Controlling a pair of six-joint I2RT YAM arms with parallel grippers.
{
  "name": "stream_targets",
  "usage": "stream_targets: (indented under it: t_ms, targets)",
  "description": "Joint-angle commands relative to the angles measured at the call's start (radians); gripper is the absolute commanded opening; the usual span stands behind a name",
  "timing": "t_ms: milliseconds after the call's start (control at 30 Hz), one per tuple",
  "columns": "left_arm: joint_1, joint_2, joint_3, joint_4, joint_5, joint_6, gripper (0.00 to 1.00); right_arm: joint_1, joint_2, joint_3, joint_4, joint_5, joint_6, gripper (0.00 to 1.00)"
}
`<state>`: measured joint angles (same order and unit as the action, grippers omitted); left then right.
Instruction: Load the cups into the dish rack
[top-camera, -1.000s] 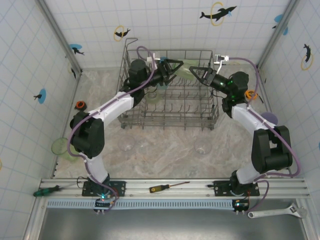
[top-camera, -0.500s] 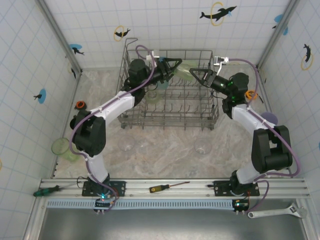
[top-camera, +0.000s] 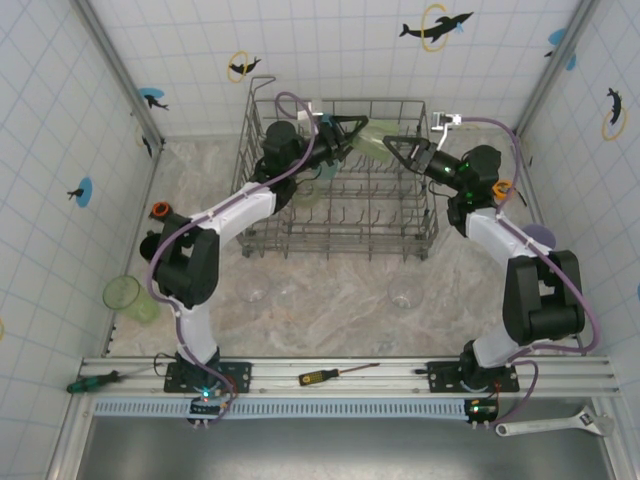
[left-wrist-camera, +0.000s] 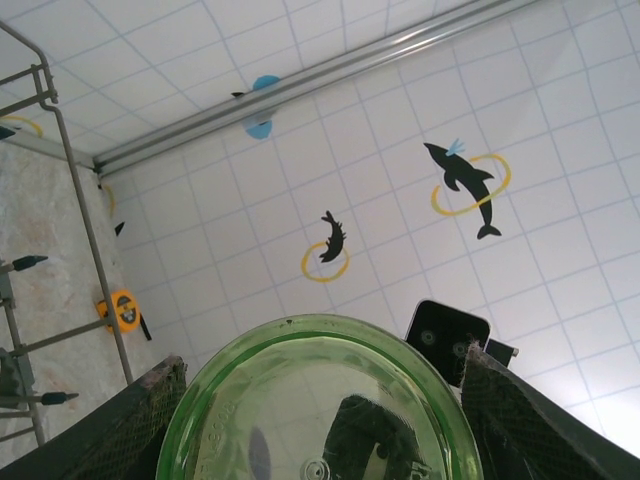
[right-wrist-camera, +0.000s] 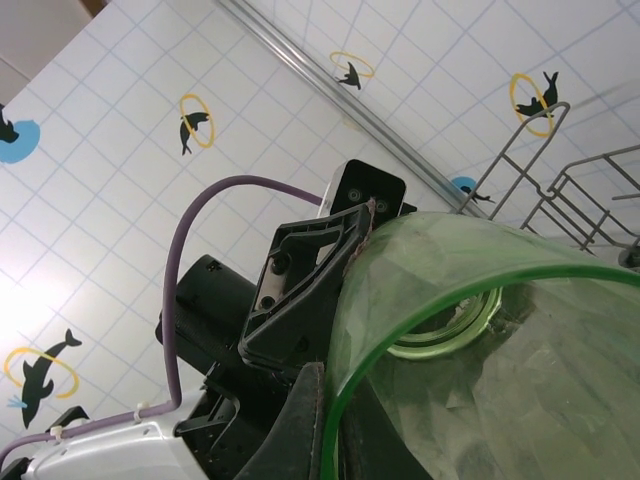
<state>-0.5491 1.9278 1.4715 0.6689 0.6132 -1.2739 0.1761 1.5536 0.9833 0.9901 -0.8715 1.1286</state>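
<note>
Over the dish rack's (top-camera: 340, 240) far edge, my left gripper (top-camera: 352, 135) clasped the pale green cup (top-camera: 373, 136) while my right gripper (top-camera: 388, 146) pinched its rim. I judged the right should let go first, gently.

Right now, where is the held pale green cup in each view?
Top external: pale green cup, upper centre, over the dish rack's far side.
Left wrist: bottom centre; dish rack wires at left.
Right wrist: lower right; dish rack at upper right.
Shared landmark: the dish rack.
</note>
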Motion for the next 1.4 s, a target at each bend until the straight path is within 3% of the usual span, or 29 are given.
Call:
stream_targets:
  t_ms: [0, 267, 467, 600, 667, 900, 1167, 1367]
  targets:
    - [-0.018, 0.041, 0.04, 0.026, 0.021, 0.028, 0.0, -0.009, 0.02, 0.011, 0.044, 0.009, -0.006, 0.01]
    - [-0.019, 0.043, 0.077, -0.027, -0.029, 0.121, 0.0, -0.031, 0.05, 0.028, 0.045, 0.001, 0.018, 0.55]
    - [-0.018, 0.011, 0.087, -0.158, -0.149, 0.276, 0.0, -0.055, 0.026, -0.001, 0.019, 0.02, -0.022, 0.76]
    - [-0.018, 0.004, 0.116, -0.234, -0.238, 0.388, 0.0, -0.071, -0.012, -0.017, -0.13, 0.052, -0.126, 0.86]
    - [-0.019, 0.009, 0.139, -0.27, -0.285, 0.446, 0.0, -0.078, -0.042, -0.045, -0.177, 0.079, -0.179, 1.0]
    - [-0.033, 0.097, 0.291, -0.385, -0.408, 0.63, 0.0, -0.106, -0.175, -0.113, -0.436, 0.206, -0.394, 1.0]
    - [-0.081, 0.242, 0.514, -0.553, -0.571, 0.874, 0.0, -0.125, -0.374, -0.222, -0.635, 0.432, -0.584, 1.0]
    - [-0.099, 0.284, 0.535, -0.571, -0.669, 0.974, 0.0, -0.137, -0.452, -0.232, -0.747, 0.504, -0.671, 1.0]
